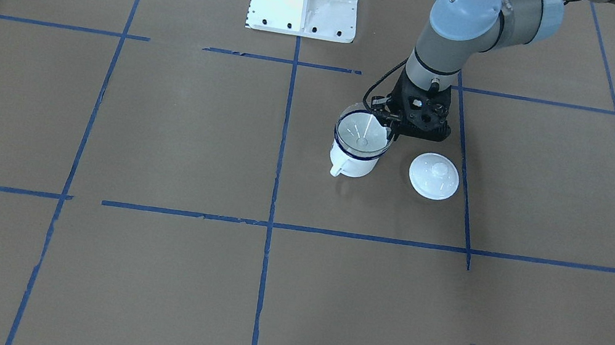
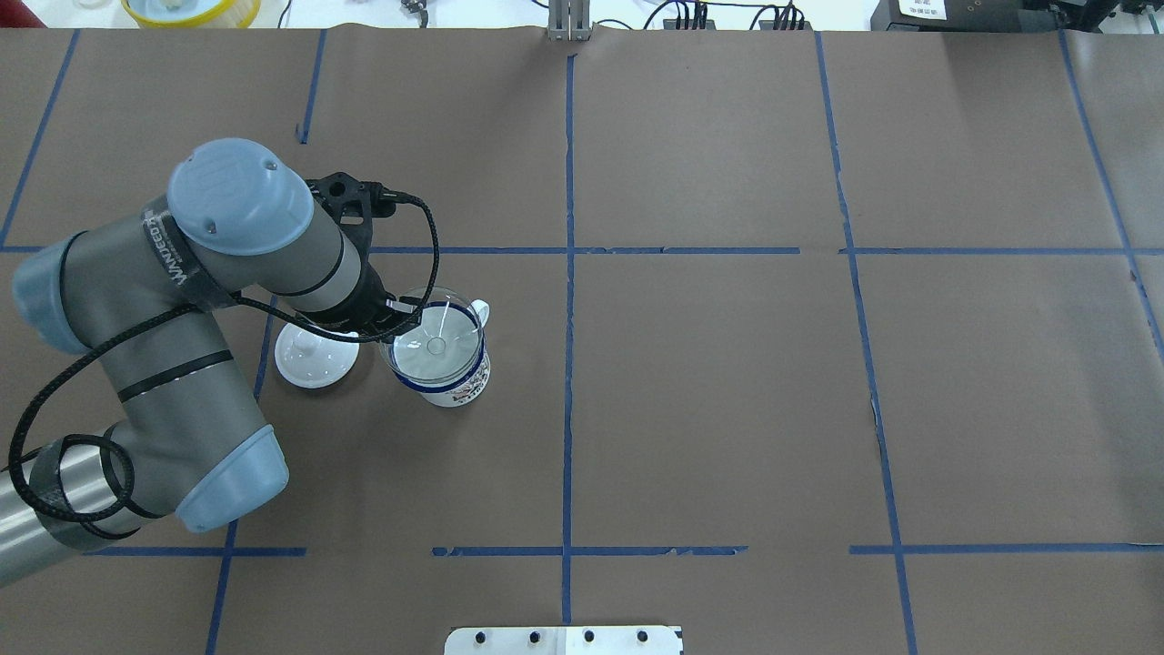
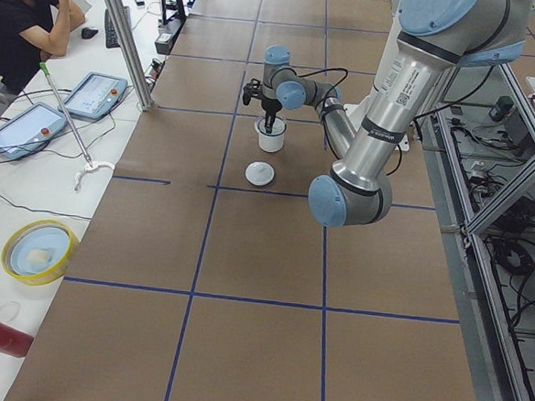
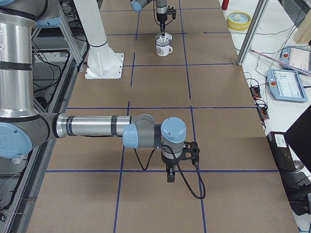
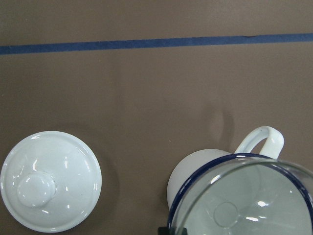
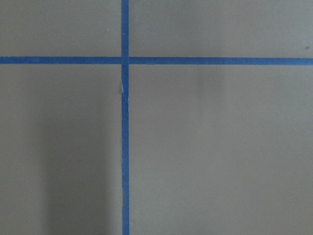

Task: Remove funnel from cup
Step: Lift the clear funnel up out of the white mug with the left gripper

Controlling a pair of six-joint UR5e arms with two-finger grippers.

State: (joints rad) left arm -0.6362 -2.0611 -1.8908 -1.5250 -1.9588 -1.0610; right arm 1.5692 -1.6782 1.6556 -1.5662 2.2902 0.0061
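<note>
Your left jaws stand at the rim of the funnel (image 2: 436, 344), which fills the mouth of the cup (image 2: 455, 389), so nothing can pass down inside. Just outside the jaws, away from the cup, the lid (image 2: 314, 364) lies on the counter (image 2: 727, 409), with only a narrow bare strip between lid and cup. Beyond the cup, past its handle (image 2: 480, 312), the counter lies open.

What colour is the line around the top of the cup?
Dark blue. The rim rings the white cup; the left wrist camera shows it best.
</note>
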